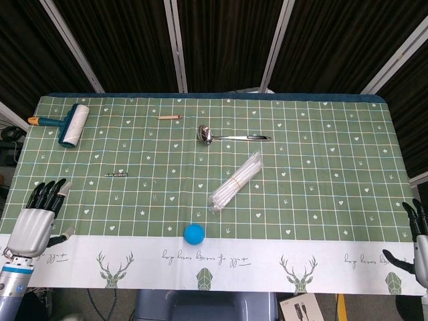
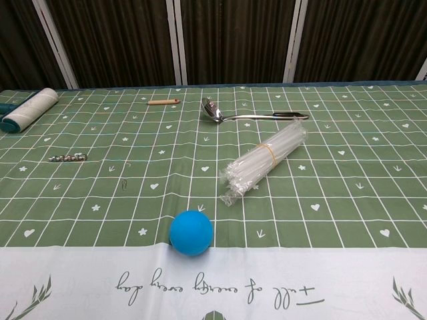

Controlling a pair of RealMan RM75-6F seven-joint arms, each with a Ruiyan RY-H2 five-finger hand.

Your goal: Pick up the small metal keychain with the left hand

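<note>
The small metal keychain (image 1: 116,174) lies flat on the green checked tablecloth, left of centre; the chest view shows it as a short beaded strip (image 2: 67,158). My left hand (image 1: 39,215) hovers at the table's near left edge, below and to the left of the keychain and well apart from it, fingers spread and holding nothing. At the near right corner my right hand (image 1: 417,242) is only partly in frame, fingers apart and empty. Neither hand appears in the chest view.
A lint roller (image 1: 67,124) lies at the far left, with a small wooden stick (image 1: 168,117) and a metal ladle (image 1: 231,136) further back. A bundle of clear straws (image 1: 235,182) sits mid-table, a blue ball (image 1: 194,233) near the front edge. A thin wire clip (image 2: 123,181) lies right of the keychain.
</note>
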